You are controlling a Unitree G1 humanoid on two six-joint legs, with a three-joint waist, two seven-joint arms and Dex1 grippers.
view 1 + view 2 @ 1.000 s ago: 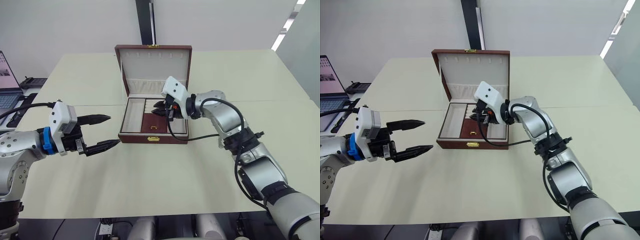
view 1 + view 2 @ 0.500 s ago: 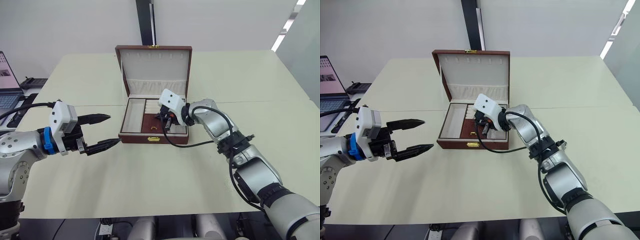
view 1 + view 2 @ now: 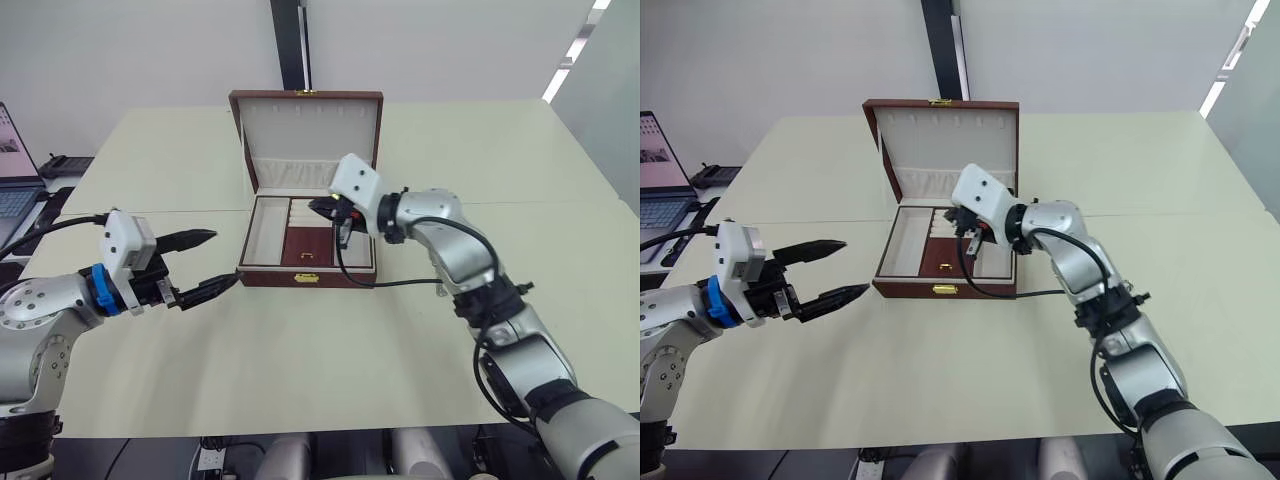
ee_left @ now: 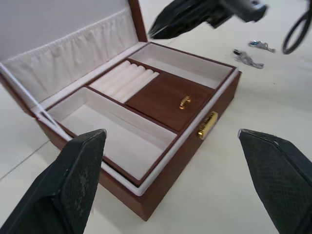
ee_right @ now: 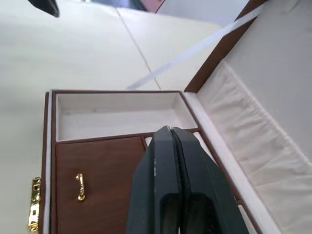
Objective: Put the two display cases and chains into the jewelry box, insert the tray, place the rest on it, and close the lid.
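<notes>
- Right gripper (image 5: 170, 141), fingers pressed together and empty, hangs over the tray (image 4: 168, 95) seated in the jewelry box (image 3: 308, 277).
- Left gripper (image 3: 208, 262), fingers wide apart, hovers off the box's left side.
- Lid (image 3: 310, 130) stands upright, mid-tabletop.
- Two silver trinkets (image 4: 248, 52) lie on the tabletop beyond the box's right end.

Support surface: a pale cream table (image 3: 300, 370) with a seam running across its middle. The jewelry box (image 3: 308, 274), lid raised, stands at centre frame. Two small silver trinkets (image 4: 251, 52) lie on the tabletop just beside the box, seen upper right in the left wrist view.
</notes>
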